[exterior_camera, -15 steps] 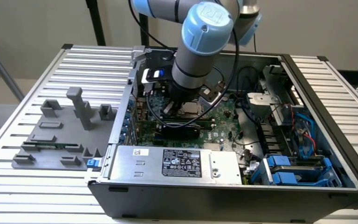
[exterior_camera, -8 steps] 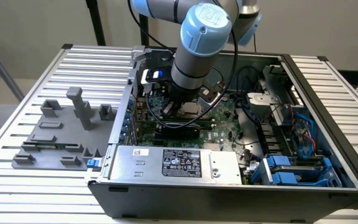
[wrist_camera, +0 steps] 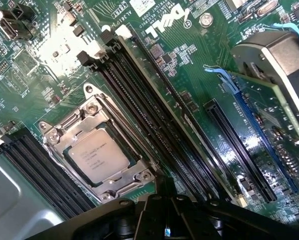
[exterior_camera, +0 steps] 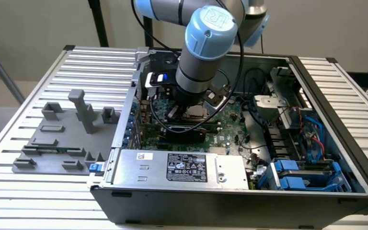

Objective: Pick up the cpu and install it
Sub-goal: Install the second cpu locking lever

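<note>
Ribbed silver-grey metal worktable (exterior_camera: 30, 91), carrying an opened black desktop computer case (exterior_camera: 235, 201) and, at the exterior view's left, a flat grey plastic fixture plate with upright blocks (exterior_camera: 65, 139).

Item: green motherboard (wrist_camera: 189, 60) inside the case, with long black memory slots (wrist_camera: 139, 110) running diagonally and a blue-edged expansion slot (wrist_camera: 254, 130) alongside.

Item: small flat square cpu with a silvery metal top (wrist_camera: 100, 159), seated in the silver metal socket frame (wrist_camera: 97, 157) on the motherboard, between two banks of memory slots.

Item: robot arm, grey tube with blue joint cap (exterior_camera: 203, 43), reaching down into the case above the socket area.

Item: black gripper (wrist_camera: 164, 220), positioned just beside the socket, apart from the cpu; its fingers are together.
</note>
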`<action>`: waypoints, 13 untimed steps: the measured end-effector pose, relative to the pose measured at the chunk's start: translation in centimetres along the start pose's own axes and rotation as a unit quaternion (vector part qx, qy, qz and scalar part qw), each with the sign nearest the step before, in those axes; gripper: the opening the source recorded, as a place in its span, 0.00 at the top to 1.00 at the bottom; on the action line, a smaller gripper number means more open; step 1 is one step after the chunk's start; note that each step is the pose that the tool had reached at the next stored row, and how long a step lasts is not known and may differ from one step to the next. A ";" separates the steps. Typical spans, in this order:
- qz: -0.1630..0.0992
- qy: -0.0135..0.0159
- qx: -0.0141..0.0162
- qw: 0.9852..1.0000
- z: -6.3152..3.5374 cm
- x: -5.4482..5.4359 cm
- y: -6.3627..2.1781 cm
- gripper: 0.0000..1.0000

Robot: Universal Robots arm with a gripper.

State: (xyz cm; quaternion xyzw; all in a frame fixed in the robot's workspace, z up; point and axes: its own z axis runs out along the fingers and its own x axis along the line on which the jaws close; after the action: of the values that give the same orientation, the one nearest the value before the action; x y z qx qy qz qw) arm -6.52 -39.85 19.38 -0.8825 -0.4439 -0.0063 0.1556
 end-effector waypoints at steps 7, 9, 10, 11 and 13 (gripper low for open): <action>0.000 -0.001 0.000 1.000 -1.22 0.2 -0.35 0.89; 0.000 -0.001 0.000 1.000 -1.66 0.3 -0.47 0.89; 0.000 -0.001 0.000 1.000 -1.66 0.3 -0.47 0.89; 0.000 -0.001 0.000 1.000 -1.66 0.3 -0.47 0.89; 0.000 -0.001 0.001 1.000 -1.66 0.3 -0.47 0.89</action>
State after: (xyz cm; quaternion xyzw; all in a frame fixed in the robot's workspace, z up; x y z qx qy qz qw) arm -6.51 -39.84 21.13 -0.8825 -0.4437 -0.0054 0.1558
